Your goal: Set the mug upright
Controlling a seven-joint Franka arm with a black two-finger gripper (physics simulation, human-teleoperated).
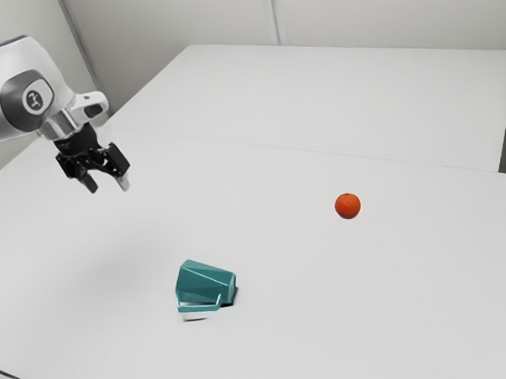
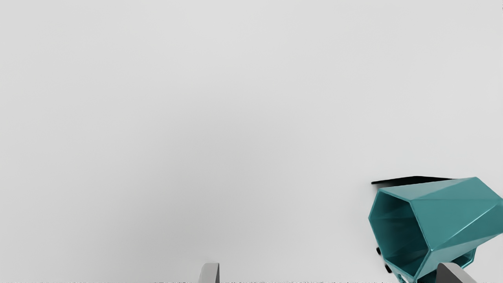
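White and grey, the arm (image 1: 12, 99) comes in at the exterior view's left, bent downward over the table (image 1: 398, 322). Next to the right is its black gripper (image 1: 108, 186), raised clear of the tabletop with its two fingers spread wide and nothing between them. Further right, and nearer the exterior camera, the teal mug (image 1: 205, 282) lies on its side on the table, well apart from the gripper. It has flat, angled faces; its mouth points toward the exterior view's left, its base toward the right, and its handle (image 1: 199, 308) is on the side nearest that camera. In the wrist view the hollow inside shows through the mouth, and one fingertip overlaps the handle's part of the picture without touching it. Furthest right, an orange (image 1: 347, 205) sits on the table, farther back than the mug and well apart from it.
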